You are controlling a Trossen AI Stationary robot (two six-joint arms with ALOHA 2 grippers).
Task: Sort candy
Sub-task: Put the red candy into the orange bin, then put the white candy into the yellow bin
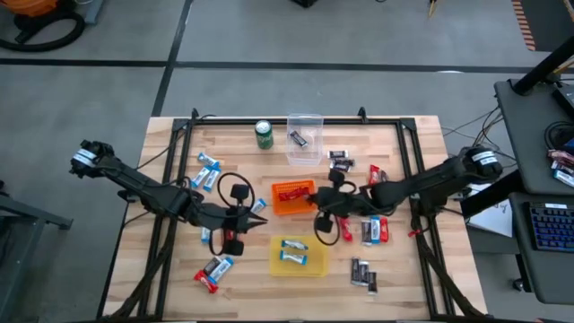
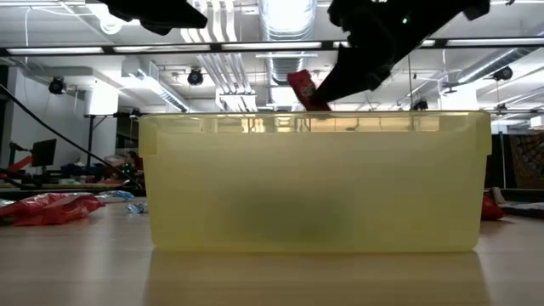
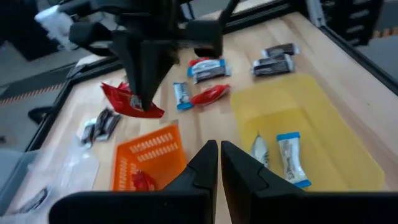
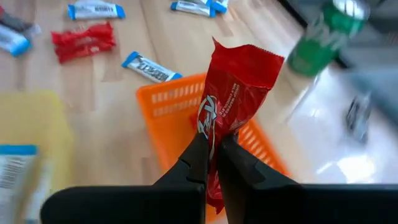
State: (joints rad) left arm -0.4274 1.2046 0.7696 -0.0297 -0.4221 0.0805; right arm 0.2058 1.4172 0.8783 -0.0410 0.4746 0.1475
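My right gripper is clamped on a red foil-wrapped candy bar, pinching only its lower end, raised beside the orange slotted plastic bin. My left gripper is closed on nothing, near the yellow plastic bin.

Risk: the hold is narrow and the wrapper is slick, so I judge the bar could slip or swing during travel. Released off-centre, it could land on the bin rim or the wooden table.

The right wrist view shows the bar against the orange bin. The low view hides that bin behind the yellow bin's wall, showing only the bar's height. The high view shows the remaining loose candy scattered around.
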